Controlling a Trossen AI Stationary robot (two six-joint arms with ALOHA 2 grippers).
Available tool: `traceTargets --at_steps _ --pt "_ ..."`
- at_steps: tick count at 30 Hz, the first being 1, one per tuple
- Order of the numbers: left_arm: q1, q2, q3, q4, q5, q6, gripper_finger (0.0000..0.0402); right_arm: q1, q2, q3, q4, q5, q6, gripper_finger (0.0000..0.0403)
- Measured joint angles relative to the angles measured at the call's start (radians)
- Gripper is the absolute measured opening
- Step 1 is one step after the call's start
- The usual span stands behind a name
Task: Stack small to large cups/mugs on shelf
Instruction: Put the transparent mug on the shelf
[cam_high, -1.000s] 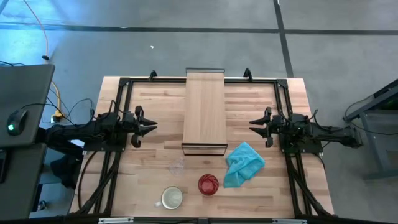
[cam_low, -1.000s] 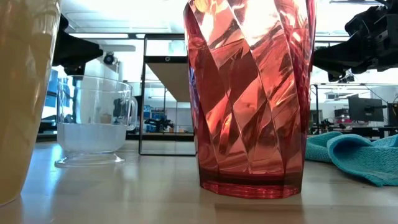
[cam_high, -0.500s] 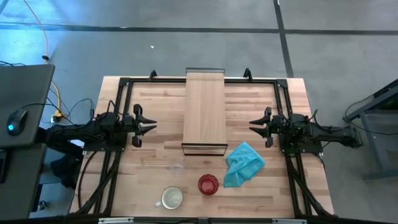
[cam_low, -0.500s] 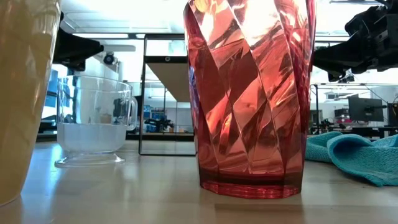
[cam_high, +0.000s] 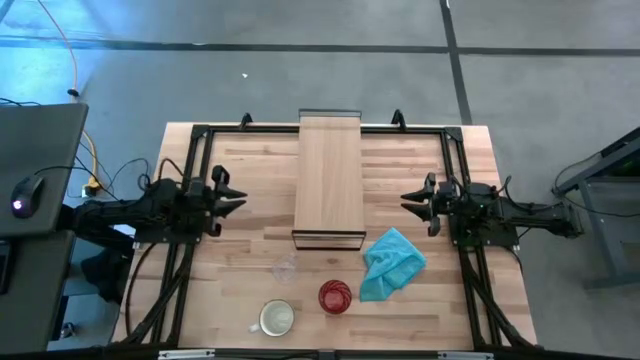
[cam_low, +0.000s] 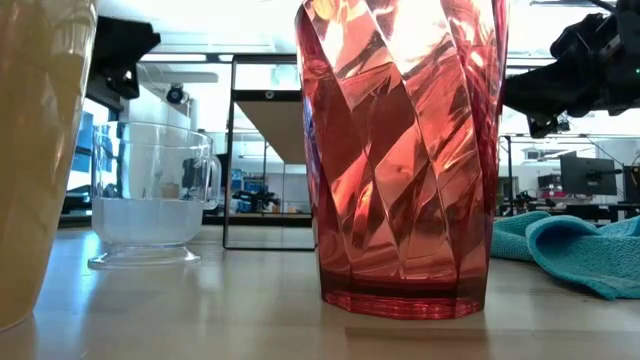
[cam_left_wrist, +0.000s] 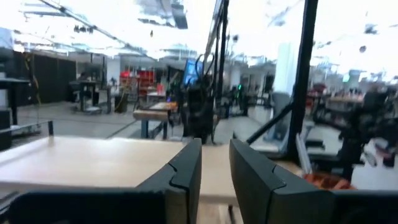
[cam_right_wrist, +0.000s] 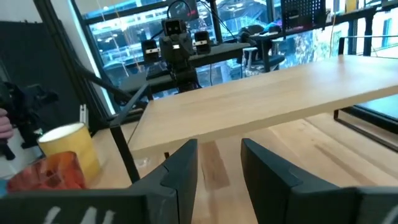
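Three cups stand near the table's near edge: the small clear glass (cam_high: 285, 268) (cam_low: 150, 205), the red translucent cup (cam_high: 335, 296) (cam_low: 400, 150) and the cream-white mug (cam_high: 276, 318) (cam_low: 40, 140). Each rests on its base. The light-wood shelf (cam_high: 330, 180) (cam_right_wrist: 249, 102) lies along the table's middle, running from the far edge toward the cups. My left gripper (cam_high: 238, 202) (cam_left_wrist: 215, 177) hovers open to the left of the shelf. My right gripper (cam_high: 405, 203) (cam_right_wrist: 219, 165) hovers open on the shelf's right side. Neither holds anything.
A crumpled teal cloth (cam_high: 392, 262) (cam_low: 570, 250) lies right of the red cup, near the shelf's near end. A dark frame (cam_high: 200, 135) runs around the table's sides. Bare tabletop (cam_high: 255, 170) lies between each gripper and the shelf.
My left gripper has drawn back a little toward the table's left edge and risen slightly. The cups, the shelf, the cloth and my right gripper have stayed where they were.
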Motion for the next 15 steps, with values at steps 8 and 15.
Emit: traceTargets --at_steps 8,15 --pt "0.000 0.000 0.000 0.000 0.004 -0.175 0.0074 0.000 0.000 0.000 -0.015 -0.002 0.037 0.0116" --pt "0.000 0.000 0.000 -0.033 0.031 -0.250 0.0074 0.000 0.000 0.000 -0.016 -0.004 0.019 0.0116"
